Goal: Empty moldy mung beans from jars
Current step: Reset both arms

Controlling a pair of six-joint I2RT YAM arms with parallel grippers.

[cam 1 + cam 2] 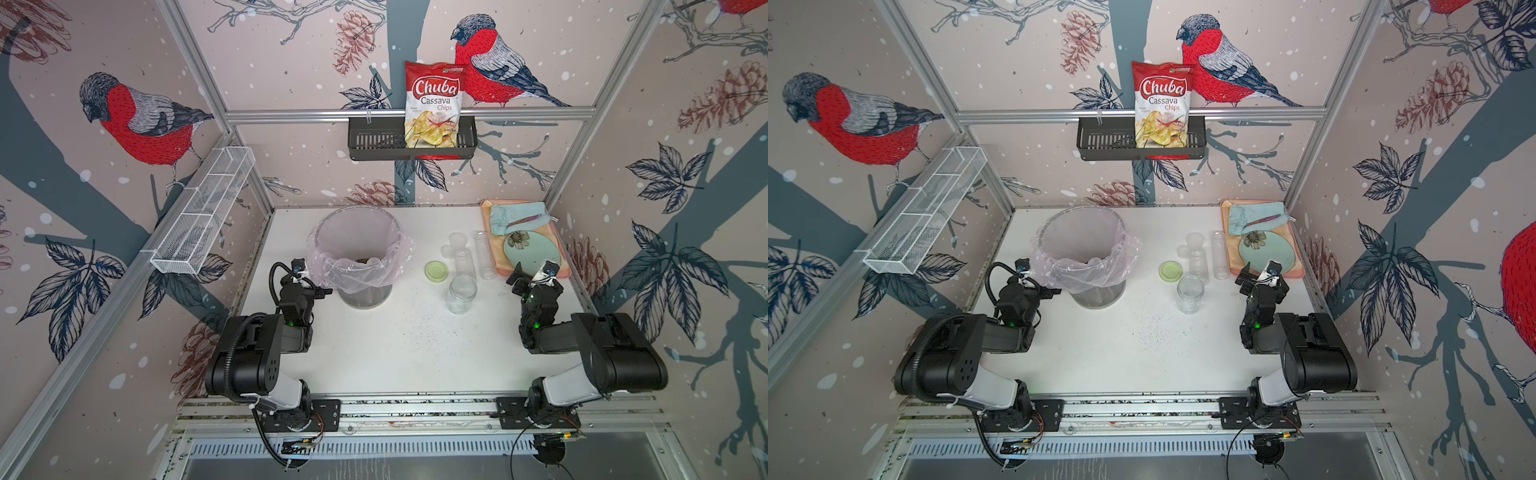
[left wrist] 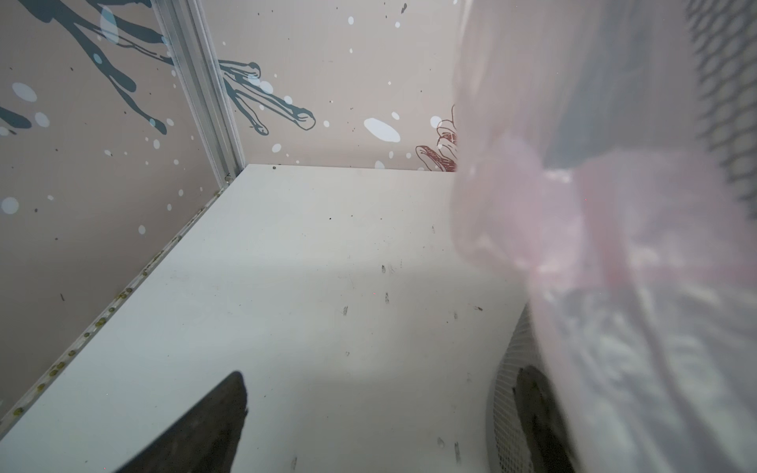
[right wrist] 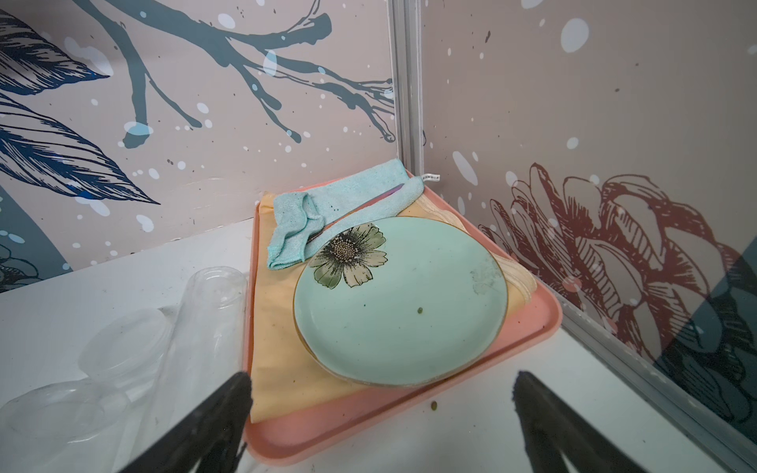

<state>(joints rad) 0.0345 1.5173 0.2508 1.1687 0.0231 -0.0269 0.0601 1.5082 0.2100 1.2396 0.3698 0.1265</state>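
White table (image 1: pixel 415 353) holds 3 jars (image 1: pixel 461 293) (outlines faint) near bin (image 1: pixel 365 296).

Light: bright, even, from above; the white surface (image 1: pixel 415 353) is well lit.
Shadows: soft and faint, at the foot of the bin (image 1: pixel 365 297).
Left wrist blur: the bag (image 2: pixel 614 245), close to the lens, is smeared; the left claw (image 2: pixel 385 374) tips are dark and soft.
Right wrist focus: plate (image 3: pixel 401 303) sharp, jars (image 3: pixel 213 299) hazy.
Distortion: both top views show wide-angle stretch toward the edges.

Mint flowered plate (image 3: pixel 401 311), pink tray (image 3: pixel 348 432), seemingly pinkish bin liner (image 2: pixel 614 245).
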